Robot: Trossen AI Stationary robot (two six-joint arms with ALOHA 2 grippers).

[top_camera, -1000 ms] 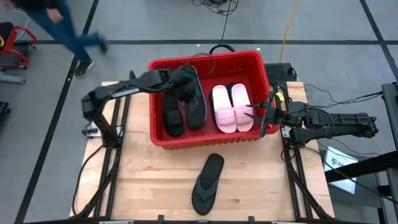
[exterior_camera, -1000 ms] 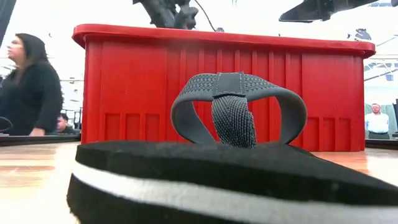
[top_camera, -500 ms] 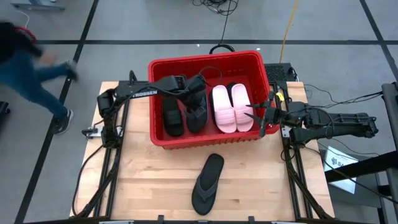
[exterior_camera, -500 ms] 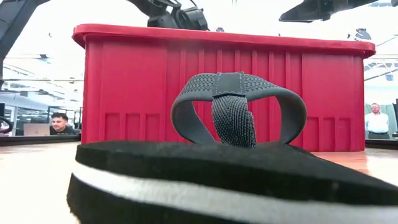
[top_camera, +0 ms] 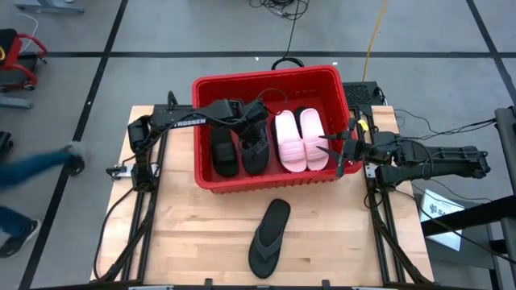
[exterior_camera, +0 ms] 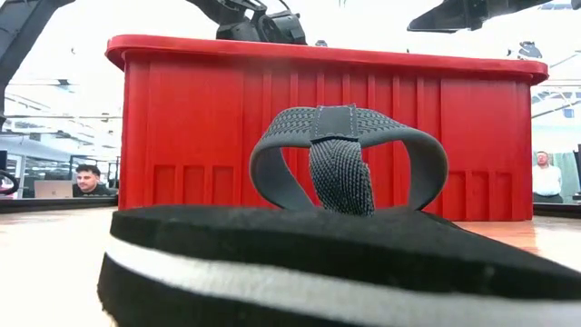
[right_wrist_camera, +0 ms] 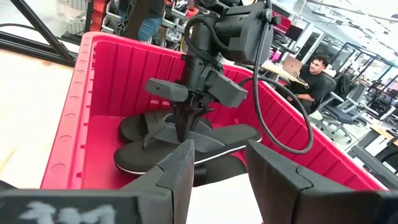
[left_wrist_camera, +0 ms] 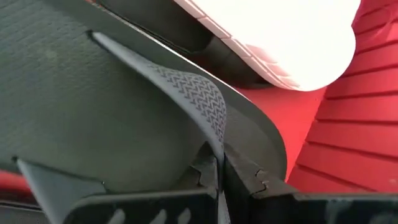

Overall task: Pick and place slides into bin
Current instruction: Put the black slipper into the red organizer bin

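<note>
The red bin (top_camera: 266,76) stands at the table's far middle and fills the low view (exterior_camera: 318,118). In it lie a black slide (top_camera: 224,153), a pale pink pair (top_camera: 301,138) and a black thong flip-flop (top_camera: 256,151). My left gripper (top_camera: 256,125) reaches down into the bin and is shut on that flip-flop (right_wrist_camera: 186,154). A second black flip-flop (top_camera: 270,238) lies flat on the table in front of the bin, close to the low camera (exterior_camera: 345,263). My right gripper (top_camera: 339,153) is open and empty at the bin's right rim. My left gripper pinches the flip-flop's patterned thong strap (left_wrist_camera: 210,109) between its two fingers (left_wrist_camera: 202,171). The fingers come from above and point down into the bin (right_wrist_camera: 184,127). The flip-flop lies strap up, its sole between the black slide and the pink pair.
The bin's black handle (top_camera: 286,62) sticks out past its far rim. Bare wooden table (top_camera: 185,234) lies on both sides of the loose flip-flop. People show in the room behind, one seated (right_wrist_camera: 314,68), and one passes on the floor left of the table (top_camera: 32,173).
My left gripper has gone toward the table's right and down into the bin with the flip-flop, which now is beside the black slide there. A person has walked past on the floor to the left. My right gripper has kept still.
</note>
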